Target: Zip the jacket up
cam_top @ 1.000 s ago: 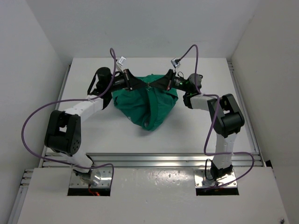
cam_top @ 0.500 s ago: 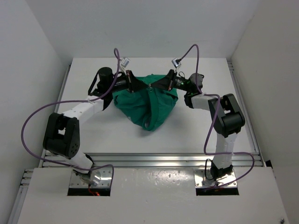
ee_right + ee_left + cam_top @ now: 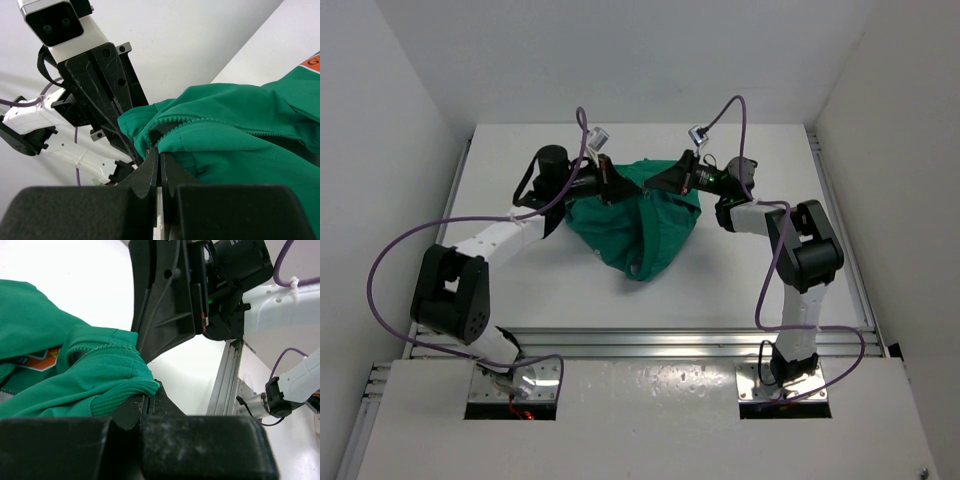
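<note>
1. Left hand [image 3: 147, 401]: clenched on a ribbed edge [image 3: 127, 390] of the jacket [image 3: 640, 225]. The fabric is pinched between the fingertips. Whether the rib is cuff or hem cannot be told.
2. Right hand [image 3: 160, 162]: clenched on a jacket edge just beside a row of zip teeth [image 3: 175, 127]. The jaws are shut to a thin slit with cloth between them.
3. Hands, relation: close together at the far middle of the worktop [image 3: 750, 285]. They face each other, and each shows in the other's wrist view. They grip neighbouring points on the garment.
4. Jacket, position: bunched between and below the hands. It runs from the grips toward the arm bases and narrows to a point at its near end. The gripped part is lifted clear of the worktop.
5. Jacket, details: an orange patch [image 3: 40, 360] shows in the left wrist view, in the folds beyond the gripped rib. No slider or pull tab is visible in any view.
6. Step in hand (judgement): arranging the garment, with both hands holding its edges to open it out. Zipping proper has not begun, since the front looks open and crumpled.
7. Next move calls for (judgement): drawing the two grips apart and laying the jacket flat, front up. That should bring the two zip halves side by side and expose the slider.
8. Risk (judgement): thin pinches may slip when the fabric is pulled taut.
</note>
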